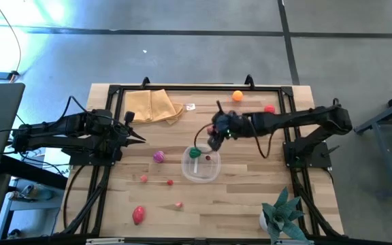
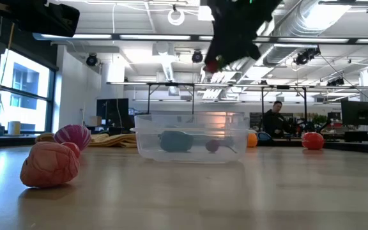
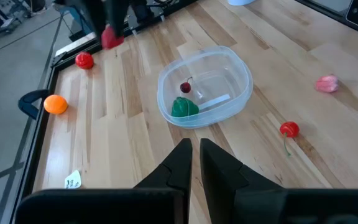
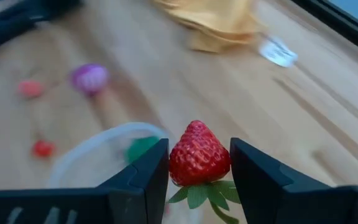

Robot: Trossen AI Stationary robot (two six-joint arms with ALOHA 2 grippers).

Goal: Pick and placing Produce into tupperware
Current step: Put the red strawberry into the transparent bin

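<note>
Gripping: strawberry [image 4: 199,155] is clamped by right end effector [image 4: 199,163], above tupperware [image 1: 201,165].
Left end effector [image 3: 194,155]: closed, parked apart.

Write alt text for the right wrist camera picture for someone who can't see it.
The right gripper holds a red toy strawberry with green leaves between its two dark fingers, above a wooden table. Beyond it, blurred, are the rim of a clear tub with a green item inside, a magenta toy, small red pieces and a tan cloth.

tan cloth [image 1: 152,106] far edge | potted plant [image 1: 282,214] near right corner | white tag [image 1: 190,107]
</note>
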